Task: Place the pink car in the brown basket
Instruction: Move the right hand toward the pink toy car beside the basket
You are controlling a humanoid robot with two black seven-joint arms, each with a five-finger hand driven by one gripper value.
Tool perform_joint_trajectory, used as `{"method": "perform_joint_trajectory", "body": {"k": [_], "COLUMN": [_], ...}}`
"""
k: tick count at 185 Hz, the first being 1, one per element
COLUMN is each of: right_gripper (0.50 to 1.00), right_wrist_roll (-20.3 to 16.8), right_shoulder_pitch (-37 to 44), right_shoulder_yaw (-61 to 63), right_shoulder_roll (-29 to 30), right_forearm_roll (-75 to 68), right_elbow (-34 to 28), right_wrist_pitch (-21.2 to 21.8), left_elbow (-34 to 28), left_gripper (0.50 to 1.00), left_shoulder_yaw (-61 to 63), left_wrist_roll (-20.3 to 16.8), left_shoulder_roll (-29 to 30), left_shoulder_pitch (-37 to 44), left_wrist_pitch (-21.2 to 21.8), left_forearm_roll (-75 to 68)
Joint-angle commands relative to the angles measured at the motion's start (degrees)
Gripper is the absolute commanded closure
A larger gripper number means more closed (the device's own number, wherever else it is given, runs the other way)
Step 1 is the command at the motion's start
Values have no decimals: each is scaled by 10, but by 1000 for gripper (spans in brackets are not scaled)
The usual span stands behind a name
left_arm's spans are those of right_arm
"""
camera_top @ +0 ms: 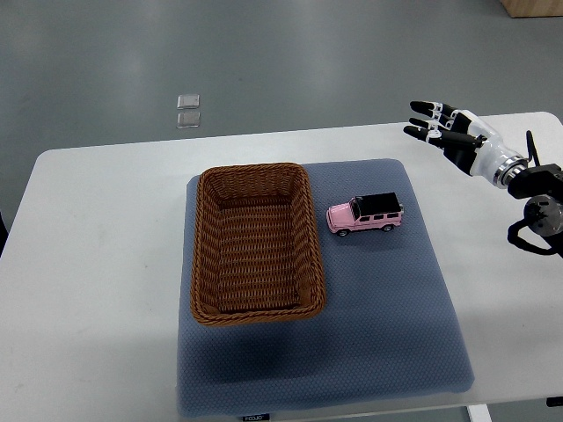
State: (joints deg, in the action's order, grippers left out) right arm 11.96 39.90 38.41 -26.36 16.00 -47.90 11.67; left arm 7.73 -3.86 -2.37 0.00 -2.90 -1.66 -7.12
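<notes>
A pink toy car (365, 214) with a black roof stands on its wheels on the blue-grey mat (387, 308), just right of the brown wicker basket (201, 255). The basket is rectangular and holds nothing. My right hand (433, 121) comes in from the right edge and hovers over the table's far right part, up and to the right of the car. Its fingers are spread and hold nothing. The left arm does not show.
The mat lies on a white table (97, 290) whose far edge runs behind the basket. Two small clear squares (187, 111) lie on the grey floor beyond the table. A wooden corner (532, 7) shows at the top right.
</notes>
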Motion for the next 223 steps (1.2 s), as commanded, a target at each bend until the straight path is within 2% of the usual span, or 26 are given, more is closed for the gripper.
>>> {"method": "perform_joint_trajectory", "body": {"k": [1,151,223], "right_gripper": [587,587,587], "right_wrist_roll": [0,4,17], "right_shoulder_pitch": [0,1,11], "right_shoulder_yaw": [0,0,-10], "right_shoulder_roll": [0,20,22], "right_forearm_roll": [1,92,158], "right_elbow": [-1,-4,-7], "right_wrist_pitch": [0,2,27], "left_elbow": [0,0,0], "left_gripper": [500,500,500], "left_shoulder_yaw": [0,0,0], "left_wrist_roll": [0,0,0], "left_shoulder_roll": [0,0,0], "left_shoulder_pitch": [0,0,0], "left_wrist_pitch": [0,0,0], "left_forearm_roll": [0,0,0]}}
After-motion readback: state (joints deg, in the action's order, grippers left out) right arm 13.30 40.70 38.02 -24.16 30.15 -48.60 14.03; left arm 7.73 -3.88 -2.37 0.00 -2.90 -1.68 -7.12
